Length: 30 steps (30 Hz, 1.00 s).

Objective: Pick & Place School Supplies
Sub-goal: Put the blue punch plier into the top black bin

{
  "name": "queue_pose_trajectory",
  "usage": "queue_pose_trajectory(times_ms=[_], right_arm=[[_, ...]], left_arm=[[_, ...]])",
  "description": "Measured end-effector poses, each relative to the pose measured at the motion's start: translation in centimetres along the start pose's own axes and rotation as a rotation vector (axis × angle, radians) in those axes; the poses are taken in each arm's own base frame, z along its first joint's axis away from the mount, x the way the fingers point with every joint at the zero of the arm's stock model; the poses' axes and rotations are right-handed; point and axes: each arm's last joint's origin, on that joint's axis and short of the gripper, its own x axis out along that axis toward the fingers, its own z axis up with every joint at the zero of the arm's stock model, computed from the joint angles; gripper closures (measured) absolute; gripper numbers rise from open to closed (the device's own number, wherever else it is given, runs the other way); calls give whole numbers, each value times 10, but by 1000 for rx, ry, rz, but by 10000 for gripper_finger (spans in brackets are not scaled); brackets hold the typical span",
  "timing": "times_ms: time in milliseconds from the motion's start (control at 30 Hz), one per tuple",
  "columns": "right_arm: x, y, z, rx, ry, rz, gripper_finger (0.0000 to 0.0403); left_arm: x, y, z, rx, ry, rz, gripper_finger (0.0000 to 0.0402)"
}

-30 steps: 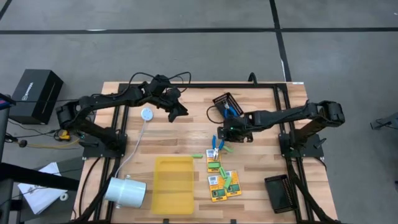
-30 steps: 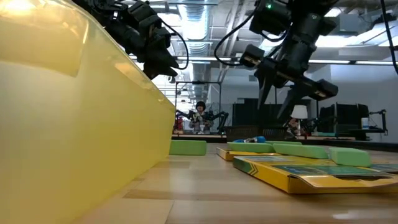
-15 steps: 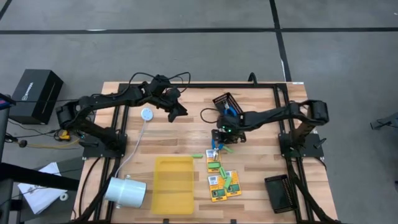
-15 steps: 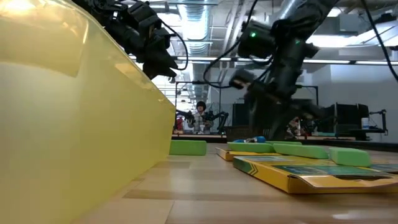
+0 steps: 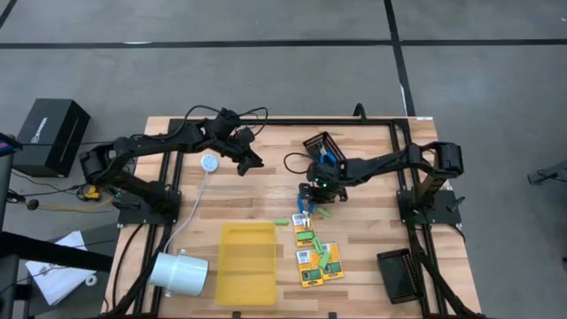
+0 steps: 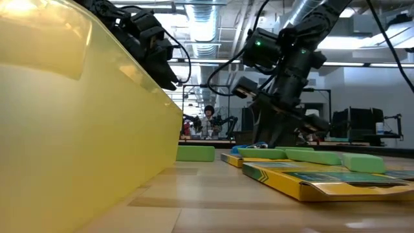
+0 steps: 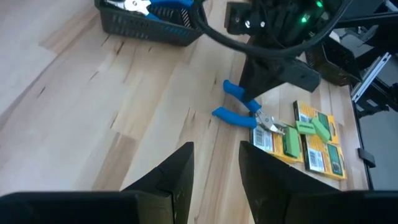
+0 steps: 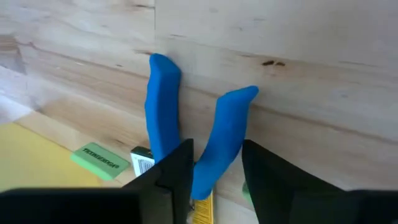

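High view: right gripper (image 5: 307, 202) at table ctr over 1 blue-handled tool (image 5: 304, 211), 3 crayon boxes (image 5: 312, 257) at 6 o'clock; right wrist view: fingers (image 8: 177, 168) spread, straddling 1 handle; left gripper (image 7: 214, 163) open.

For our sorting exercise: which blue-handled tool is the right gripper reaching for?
The blue-handled tool lying loose on the table beside the crayon boxes; the right gripper straddles one handle. The other sits inside the black mesh tray.

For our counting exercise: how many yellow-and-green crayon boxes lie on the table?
3. One lies nearest the blue-handled tool; one sits toward the table's front edge; one lies beside that. Green sticks partly cover them.
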Motion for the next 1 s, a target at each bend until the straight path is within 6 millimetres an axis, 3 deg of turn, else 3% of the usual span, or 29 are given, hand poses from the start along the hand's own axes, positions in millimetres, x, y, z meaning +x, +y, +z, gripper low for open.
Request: queue_pose_trajectory(times_ms=[233,600,800,1000], right_arm=[[-1,0,7,-22,-21,13,299],[-2,0,12,-41,-18,27,249],[-2,-4,11,-40,-11,-9,251],[18,-7,14,-36,42,-19,274]], left_arm=[[1,1,-3,-4,6,1,280],[1,1,-2,-7,5,1,280],[1,1,-3,-7,7,1,280],[1,2,-3,-8,7,4,280]])
